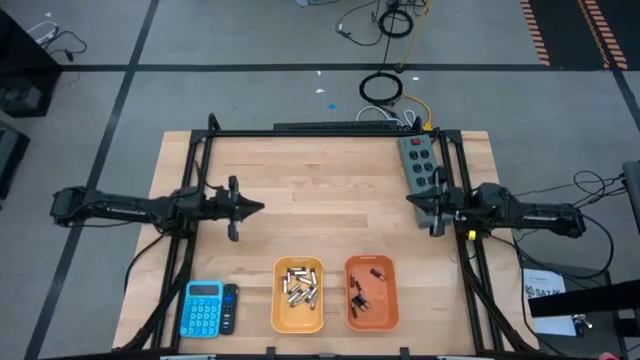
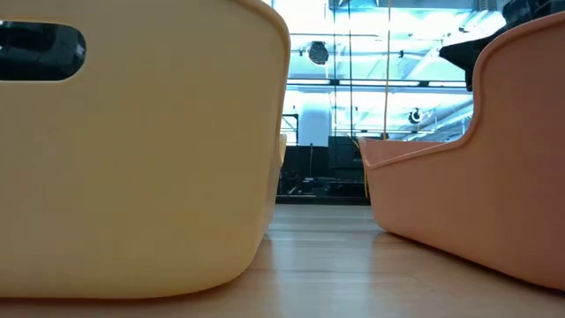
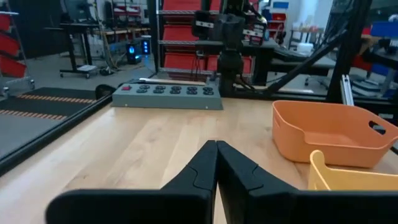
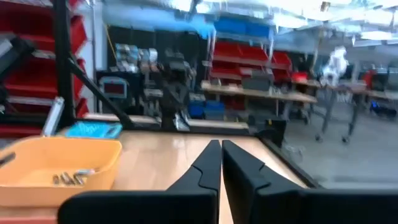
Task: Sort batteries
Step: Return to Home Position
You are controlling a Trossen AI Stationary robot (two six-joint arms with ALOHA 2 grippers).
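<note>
High view showed the left pincer [image 1: 257,207] and right pincer [image 1: 412,203] each pressed together and empty, at opposite sides of the bench [image 1: 320,190]. Well apart from both, between them, silvery batteries [image 1: 300,286] lay in the yellow bin [image 1: 277,300], and dark batteries [image 1: 366,296] in the orange bin [image 1: 349,300]. They looked light, stiff, smooth and apt to roll, so a grip across mid-barrel would suit.

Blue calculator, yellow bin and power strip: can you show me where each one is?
blue calculator [image 1: 203,308]: high view, middle of its keypad.
yellow bin [image 1: 298,320]: high view, bare part of its floor.
grey power strip [image 1: 421,163]: high view, middle of its top face.
</note>
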